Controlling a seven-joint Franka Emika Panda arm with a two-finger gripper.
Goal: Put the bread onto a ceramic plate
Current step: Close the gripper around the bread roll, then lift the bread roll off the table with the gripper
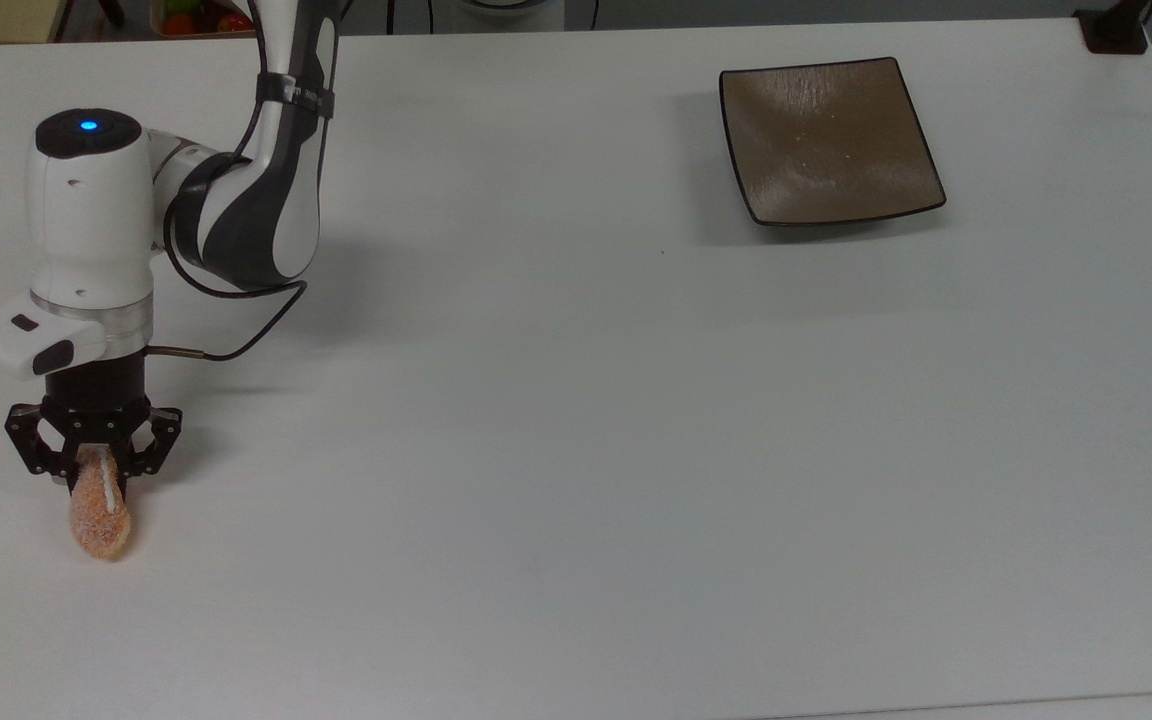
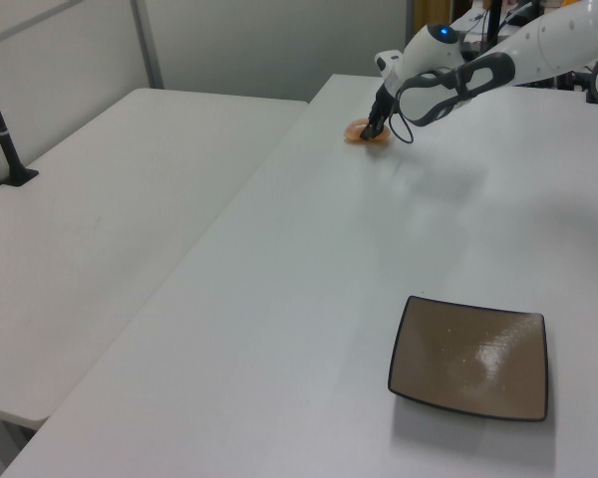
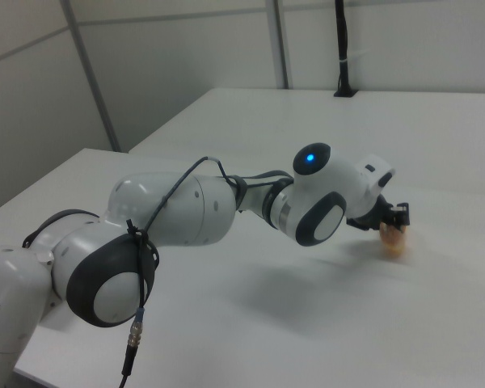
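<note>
Broad white desk (image 1: 576,450), bare across its middle; second white desk (image 2: 100,229) alongside at the left view's left. White and grey arm (image 1: 236,190) reaching down to the top view's lower left corner, blue light on its last joint; black cable looped beside the wrist. Square brown-grey ceramic plate (image 1: 828,140) flat near the top view's upper right, well apart from the arm, nothing on it; same plate (image 2: 469,357) at the left view's lower right. Black tool (image 1: 93,478) low over the desk, fingers closed in around the middle of the bread (image 1: 100,512), gripping it; speckled orange roll with its white stripe pointing toward the top view's bottom edge, far end seemingly touching the desk or just above it, hard to tell which. Step in hand, by judgement: the pick-up, grasp made, lift not yet plain. Next move calls for a clean lift clear of the desk, then a long carry across to the plate, then a gentle lowering into its dished centre before letting go; grip around the middle, yet still a risk of droop or slip.
</note>
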